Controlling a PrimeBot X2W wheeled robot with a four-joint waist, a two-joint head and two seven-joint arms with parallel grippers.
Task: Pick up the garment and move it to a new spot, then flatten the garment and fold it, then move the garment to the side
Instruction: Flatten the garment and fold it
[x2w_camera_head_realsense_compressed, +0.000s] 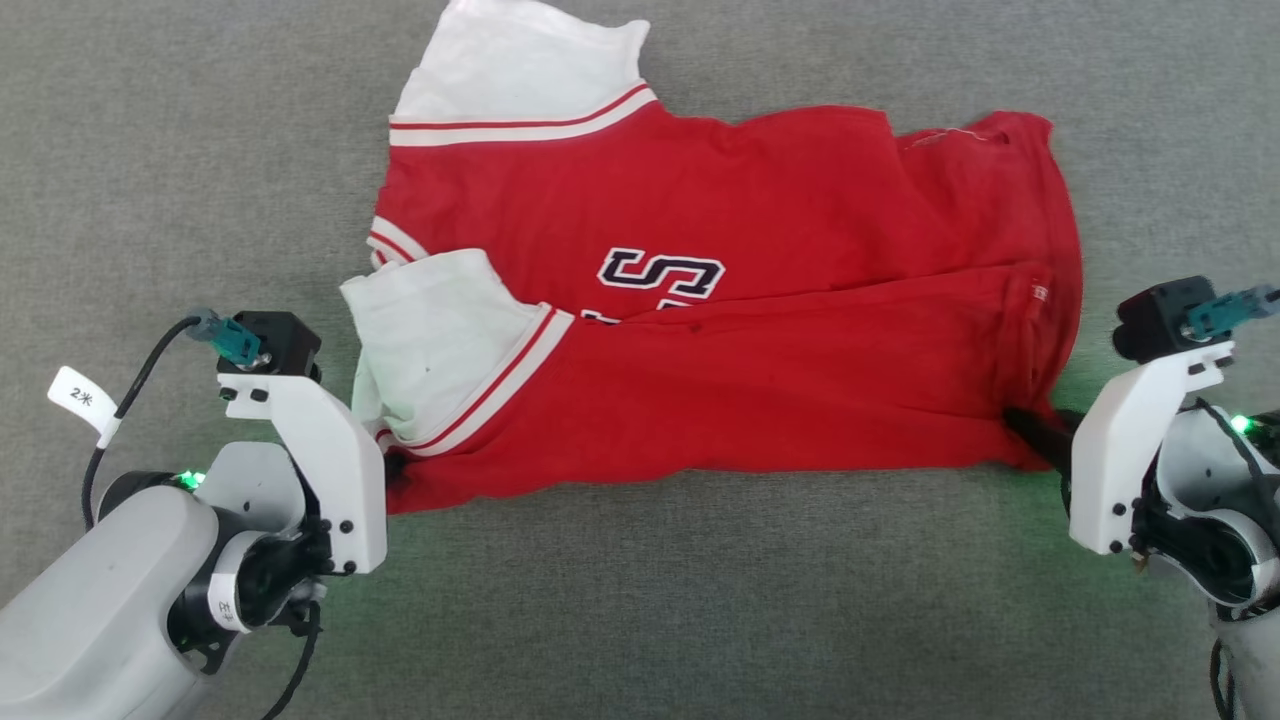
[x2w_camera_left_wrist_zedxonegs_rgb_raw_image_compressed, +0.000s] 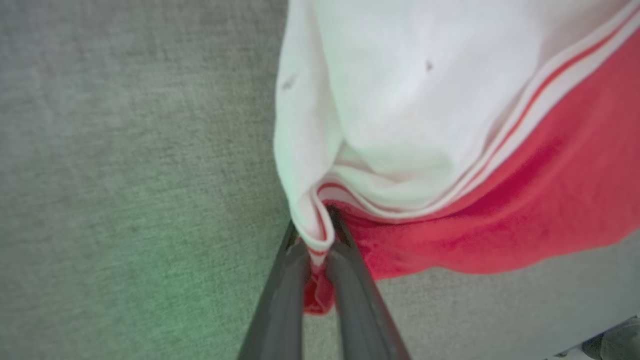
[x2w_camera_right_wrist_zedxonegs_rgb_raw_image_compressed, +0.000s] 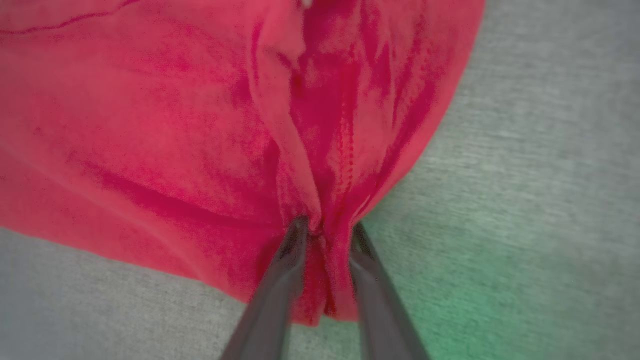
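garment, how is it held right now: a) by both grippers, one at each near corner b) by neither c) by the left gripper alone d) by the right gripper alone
c: the left gripper is shut on the white-sleeved near corner of the garment, and the right gripper is still closing on its red near corner, as the two wrist views show.

We take this for a test station in a robot lab.
We see a plain grey woven mat reaching every edge, one shirt lying on it, and bare hardware: a loose black cable with a white paper tag, teal plugs, and green status lights tinting the mat.
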